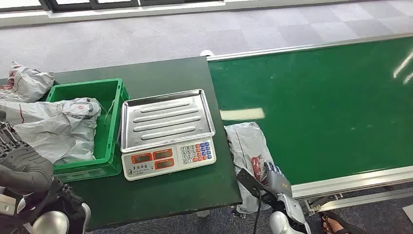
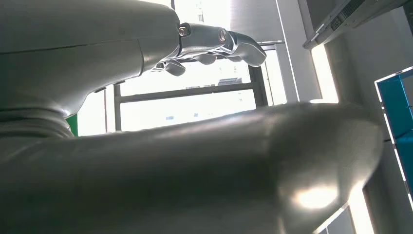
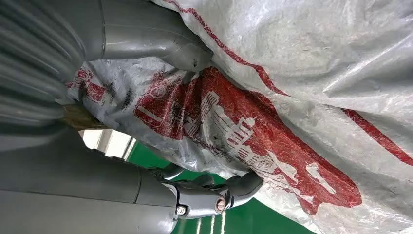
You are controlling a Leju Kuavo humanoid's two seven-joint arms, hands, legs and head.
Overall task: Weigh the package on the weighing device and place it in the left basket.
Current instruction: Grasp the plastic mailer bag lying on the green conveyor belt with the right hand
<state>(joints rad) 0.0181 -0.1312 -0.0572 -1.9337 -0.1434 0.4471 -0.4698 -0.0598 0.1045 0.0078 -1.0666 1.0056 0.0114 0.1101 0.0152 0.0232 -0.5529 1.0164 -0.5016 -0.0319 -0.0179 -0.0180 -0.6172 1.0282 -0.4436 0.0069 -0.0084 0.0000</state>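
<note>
A grey plastic package (image 1: 251, 146) with red print lies at the near edge of the green conveyor belt, just right of the table. My right hand (image 1: 273, 181) grips its near end. In the right wrist view the thumb (image 3: 160, 44) and fingers (image 3: 214, 192) close around the package (image 3: 302, 78). The weighing scale (image 1: 168, 158) stands mid-table with its steel tray (image 1: 165, 119) bare. The green basket (image 1: 85, 84) sits left of the scale. My left hand (image 1: 24, 165) hovers by the basket's near left corner holding nothing, its fingers (image 2: 229, 41) apart from the thumb.
Grey packages (image 1: 53, 129) fill the basket, and another (image 1: 24, 80) lies beyond its left side. The conveyor belt (image 1: 331, 107) spans the right, with a metal rail (image 1: 350, 181) along its near edge. A person's foot (image 1: 333, 224) shows at the bottom right.
</note>
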